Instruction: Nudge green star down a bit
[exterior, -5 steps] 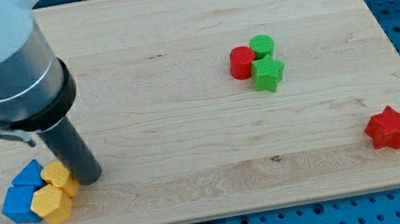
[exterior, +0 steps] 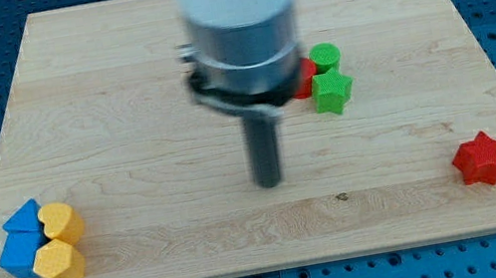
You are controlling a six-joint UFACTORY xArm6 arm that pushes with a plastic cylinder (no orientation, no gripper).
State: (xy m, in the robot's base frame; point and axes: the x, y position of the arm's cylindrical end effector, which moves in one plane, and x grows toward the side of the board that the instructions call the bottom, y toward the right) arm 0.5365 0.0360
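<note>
The green star lies right of the board's centre, touching a green cylinder above it and a red cylinder to its left, which my arm partly hides. My tip rests on the board, below and to the left of the green star, well apart from it.
A red star sits at the lower right. Two blue blocks, a yellow heart and a yellow hexagon cluster at the lower left. The wooden board ends at a blue pegboard on all sides.
My tip has moved far to the right, from beside the yellow and blue cluster to the board's middle. The yellow and blue blocks have shifted slightly.
</note>
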